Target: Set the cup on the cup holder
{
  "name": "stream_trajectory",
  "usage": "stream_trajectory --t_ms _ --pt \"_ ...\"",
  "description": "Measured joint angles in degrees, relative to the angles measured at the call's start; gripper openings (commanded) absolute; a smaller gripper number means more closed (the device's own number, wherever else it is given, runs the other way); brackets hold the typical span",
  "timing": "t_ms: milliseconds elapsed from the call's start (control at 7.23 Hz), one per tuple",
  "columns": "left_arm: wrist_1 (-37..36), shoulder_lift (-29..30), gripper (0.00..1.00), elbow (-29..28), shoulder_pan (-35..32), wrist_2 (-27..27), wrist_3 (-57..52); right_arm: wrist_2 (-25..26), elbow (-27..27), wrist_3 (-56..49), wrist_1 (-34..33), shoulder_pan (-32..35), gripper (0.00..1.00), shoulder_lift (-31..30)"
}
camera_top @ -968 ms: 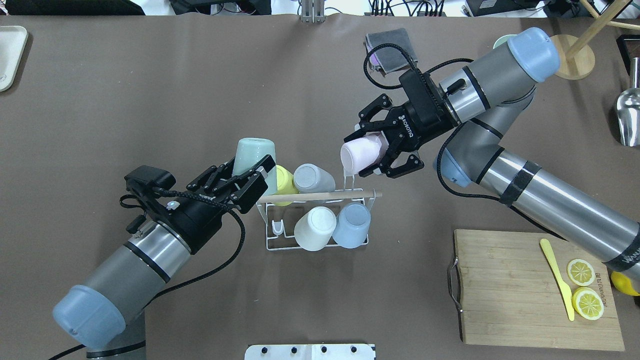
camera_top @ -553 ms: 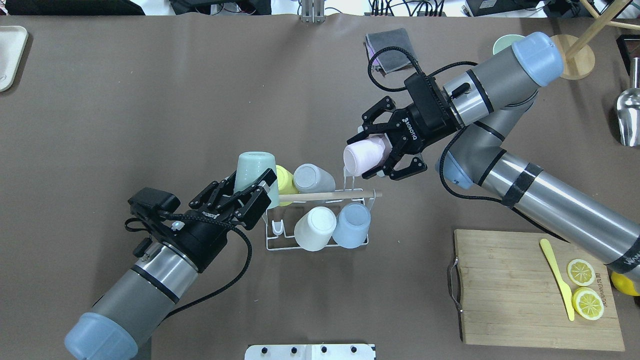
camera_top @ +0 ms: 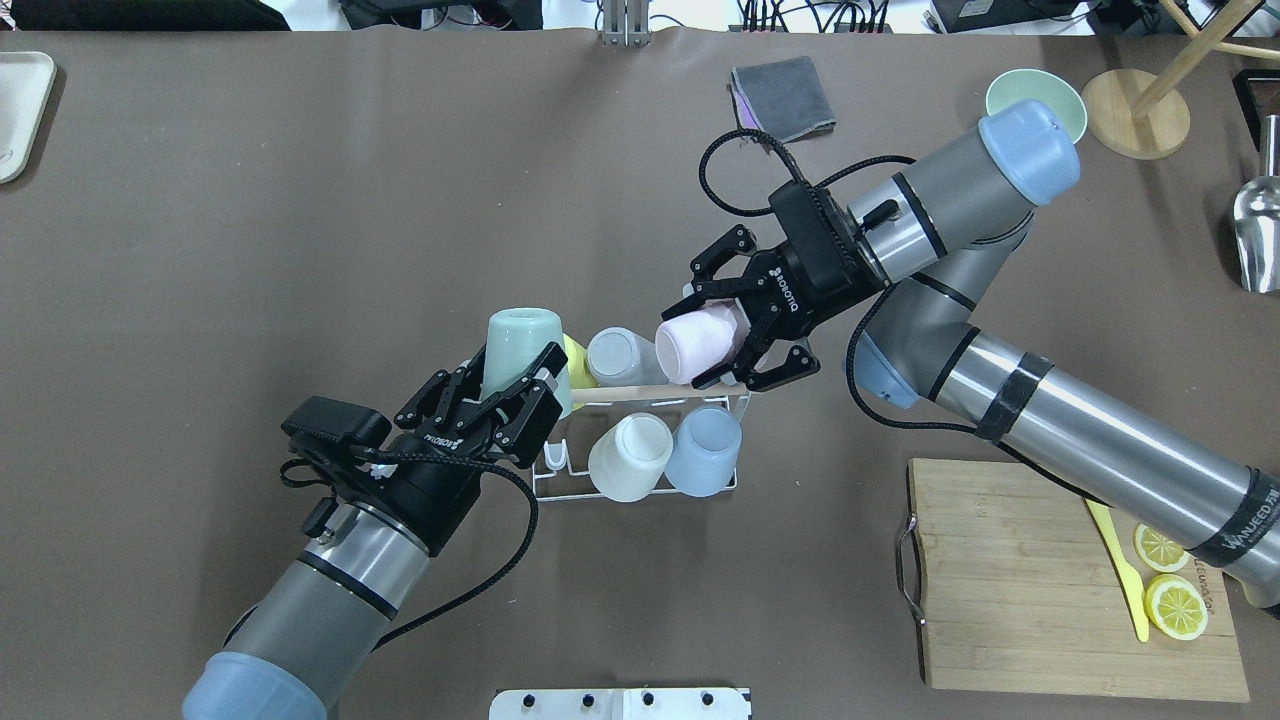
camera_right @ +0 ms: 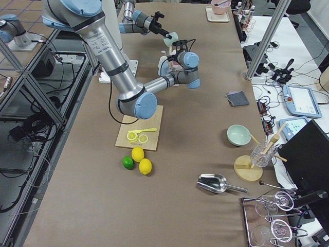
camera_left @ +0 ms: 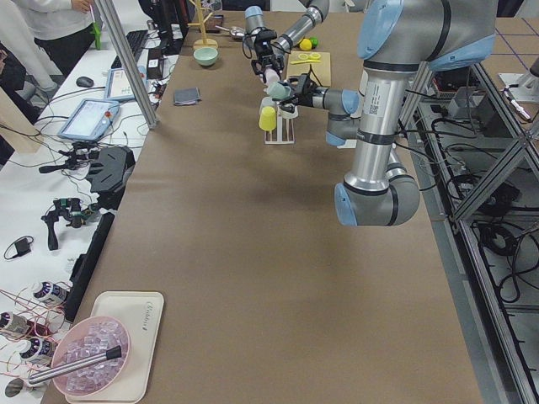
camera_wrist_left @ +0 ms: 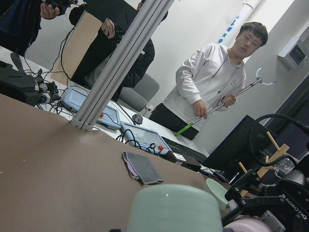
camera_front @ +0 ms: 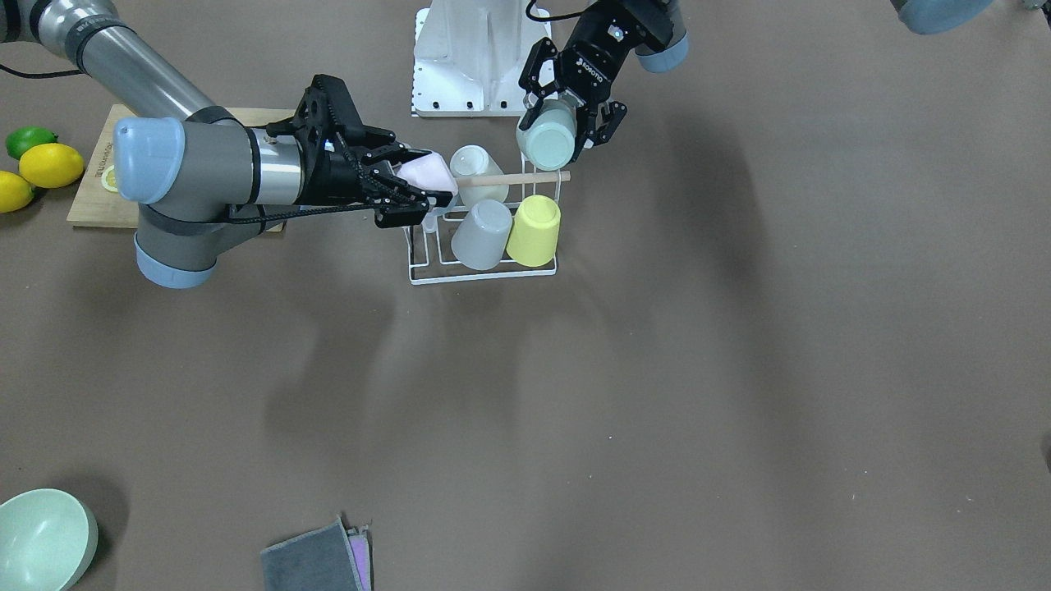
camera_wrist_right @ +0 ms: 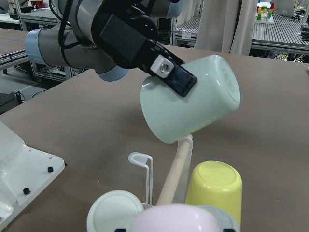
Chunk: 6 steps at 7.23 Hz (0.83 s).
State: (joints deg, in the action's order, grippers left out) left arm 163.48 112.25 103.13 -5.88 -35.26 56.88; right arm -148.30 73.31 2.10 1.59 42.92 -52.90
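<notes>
Left gripper (camera_top: 508,372) clamps the mint cup (camera_top: 520,335), right gripper (camera_top: 697,335) the pink cup (camera_top: 684,352), both across the walls (light, stiff, probably slippery), by the cup holder (camera_top: 556,457).

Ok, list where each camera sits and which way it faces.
Front: across the table, facing the robot, steeply down; left arm on its right.
Overhead: behind the robot, forward and down; left arm on its left.
Left side: table's left end, along it; left arm near.
Right side: table's right end; right arm near.
Left wrist: over the mint cup toward operators; right arm's end shows.
Right wrist: over the pink cup at the left fingers.
Both wrists share the mint cup.
</notes>
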Motion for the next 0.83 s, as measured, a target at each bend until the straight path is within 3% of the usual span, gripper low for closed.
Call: stream_trajectory --t_ms 830 --pt "2.0 0.7 0.39 -2.1 0.3 1.2 -0.6 -0.9 1.4 2.8 0.6 1.6 0.22 0.5"
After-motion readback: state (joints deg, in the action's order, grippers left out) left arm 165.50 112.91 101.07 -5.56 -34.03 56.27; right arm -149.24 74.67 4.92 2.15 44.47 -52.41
